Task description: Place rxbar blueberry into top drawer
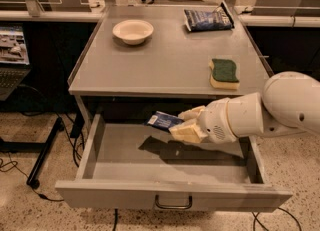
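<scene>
Your arm (295, 100) is smooth, glossy white: a fat rounded shell narrowing to a cylindrical wrist with a small patch of tiny perforations. Your gripper (181, 123), clamped on the rxbar blueberry (164, 120) above the open top drawer (170, 197), has chunky cream-yellow fingers (187, 133).
</scene>
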`<act>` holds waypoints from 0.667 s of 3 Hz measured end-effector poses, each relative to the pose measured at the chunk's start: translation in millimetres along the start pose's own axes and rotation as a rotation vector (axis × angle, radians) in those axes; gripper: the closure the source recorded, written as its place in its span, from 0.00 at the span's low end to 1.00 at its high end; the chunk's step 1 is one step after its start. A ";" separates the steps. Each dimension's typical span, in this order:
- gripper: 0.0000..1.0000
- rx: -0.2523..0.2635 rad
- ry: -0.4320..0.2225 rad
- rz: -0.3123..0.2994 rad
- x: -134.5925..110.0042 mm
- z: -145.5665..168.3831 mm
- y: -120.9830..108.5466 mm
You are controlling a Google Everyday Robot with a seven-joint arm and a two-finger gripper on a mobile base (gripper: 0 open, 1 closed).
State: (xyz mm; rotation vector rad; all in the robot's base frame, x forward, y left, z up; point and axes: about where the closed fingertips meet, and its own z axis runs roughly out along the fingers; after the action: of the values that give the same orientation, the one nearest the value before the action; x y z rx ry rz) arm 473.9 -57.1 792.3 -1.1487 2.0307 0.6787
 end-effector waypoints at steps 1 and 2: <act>1.00 0.075 0.001 0.014 14.6 26.6 -25.4; 1.00 0.148 0.004 0.019 26.7 48.6 -46.2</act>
State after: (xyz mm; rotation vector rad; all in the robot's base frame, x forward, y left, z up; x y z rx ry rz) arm 520.0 -57.6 736.7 -1.0473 2.0606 0.5263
